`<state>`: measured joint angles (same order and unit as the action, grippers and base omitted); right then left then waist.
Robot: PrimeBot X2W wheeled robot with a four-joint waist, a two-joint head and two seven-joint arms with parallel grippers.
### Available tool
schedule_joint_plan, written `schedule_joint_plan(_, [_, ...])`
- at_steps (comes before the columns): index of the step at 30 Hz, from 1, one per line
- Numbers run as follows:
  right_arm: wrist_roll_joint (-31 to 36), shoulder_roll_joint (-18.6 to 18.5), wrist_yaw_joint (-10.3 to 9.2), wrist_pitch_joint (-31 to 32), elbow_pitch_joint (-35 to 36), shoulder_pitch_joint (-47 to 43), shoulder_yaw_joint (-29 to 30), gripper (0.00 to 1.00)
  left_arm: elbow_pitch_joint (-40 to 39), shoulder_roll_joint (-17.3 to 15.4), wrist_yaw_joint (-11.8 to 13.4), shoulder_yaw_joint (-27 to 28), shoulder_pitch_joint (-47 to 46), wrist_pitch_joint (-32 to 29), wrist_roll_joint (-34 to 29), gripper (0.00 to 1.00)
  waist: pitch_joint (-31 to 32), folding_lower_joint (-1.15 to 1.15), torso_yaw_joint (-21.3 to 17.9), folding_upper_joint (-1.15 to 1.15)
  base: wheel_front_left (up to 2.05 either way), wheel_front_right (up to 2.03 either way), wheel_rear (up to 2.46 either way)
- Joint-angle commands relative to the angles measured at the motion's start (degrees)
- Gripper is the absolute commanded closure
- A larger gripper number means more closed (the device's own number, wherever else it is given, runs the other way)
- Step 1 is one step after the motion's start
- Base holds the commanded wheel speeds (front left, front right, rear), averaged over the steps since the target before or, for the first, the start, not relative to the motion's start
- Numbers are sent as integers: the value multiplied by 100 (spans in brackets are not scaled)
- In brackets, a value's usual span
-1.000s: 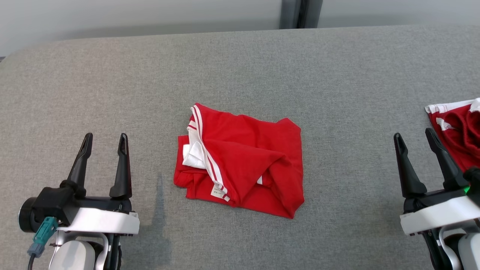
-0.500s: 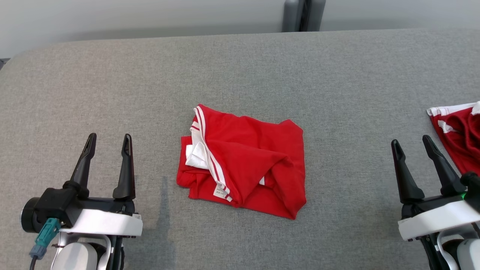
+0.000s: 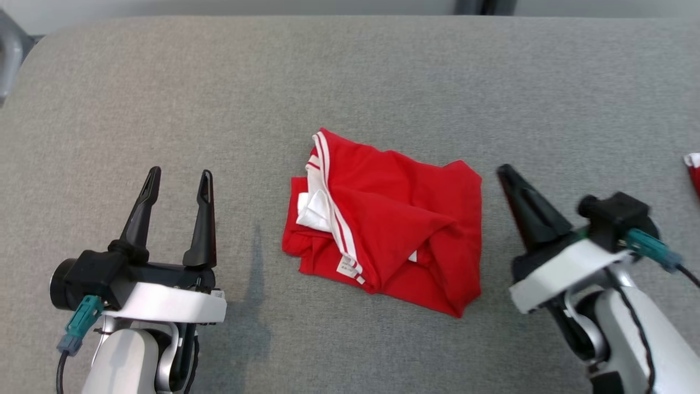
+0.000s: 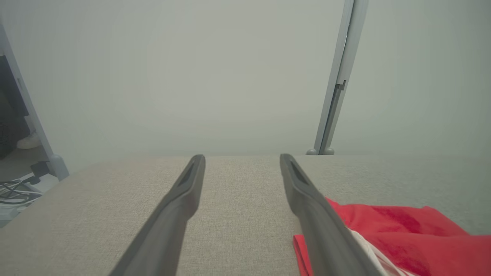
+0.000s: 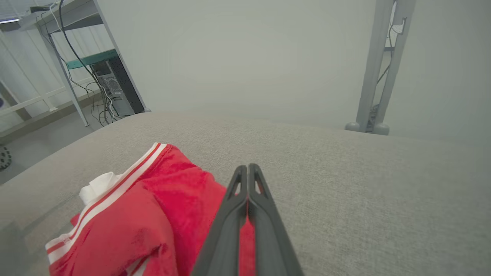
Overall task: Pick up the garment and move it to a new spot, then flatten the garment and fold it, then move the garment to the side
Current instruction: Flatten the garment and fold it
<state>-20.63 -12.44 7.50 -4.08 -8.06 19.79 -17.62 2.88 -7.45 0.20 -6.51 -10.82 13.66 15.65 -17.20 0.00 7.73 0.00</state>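
- Swinging in from the far right, the right gripper [image 3: 508,178] now points its fingers at the upper right corner of the garment [image 3: 404,219], and the two fingers, apart a second ago, are pressed together on nothing.
- From the right wrist view those closed fingers [image 5: 248,170] sit above the garment's near edge; I cannot tell whether they touch the cloth.
- The robot's head has turned as well, so the garment's shift across the picture is the camera's doing.
- The garment lies as a rumpled, loosely doubled red bundle with white stripes, in the middle of the grey padded table [image 3: 350,82].
- The left gripper [image 3: 180,175] hangs well to the garment's left, fingers spread and empty.
- To my eye the right arm is going for the cloth. The bundle would suit either a garment waiting to be lifted or one set down and waiting to be flattened.
- A second red garment [image 3: 693,169] peeks in at the right edge.
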Motion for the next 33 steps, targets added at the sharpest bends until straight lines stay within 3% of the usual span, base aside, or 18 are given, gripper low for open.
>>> schedule_joint_plan(1, [-43, -35, -3, -35, -54, 112, -104, 100, 23, 3, -18, 0, -91, 40, 9, 0, -101, 0, 103, 0, 0, 0, 0])
schedule_joint_plan(9, [-535, -228, -3, -72, -879, 951, -1618, 100, 191, 65, -64, -50, -245, 115, 35, 0, -227, 0, 246, 0, 0, 0, 0])
schedule_joint_plan(16, [-1048, -398, -3, -59, -1301, 1251, -2509, 100, 267, 103, -102, -38, -284, 142, 56, 0, -300, 0, 246, 0, 0, 0, 0])
schedule_joint_plan(24, [-1547, -227, -3, -99, -1402, 1338, -3140, 100, 321, 122, -133, -25, -309, 152, 42, 0, -337, 0, 197, 0, 0, 0, 0])
schedule_joint_plan(33, [-1692, 170, -2, -173, -1663, 1254, -3396, 100, 375, 142, -178, -20, -328, 157, 43, 0, -330, 0, 174, 0, 0, 0, 0])
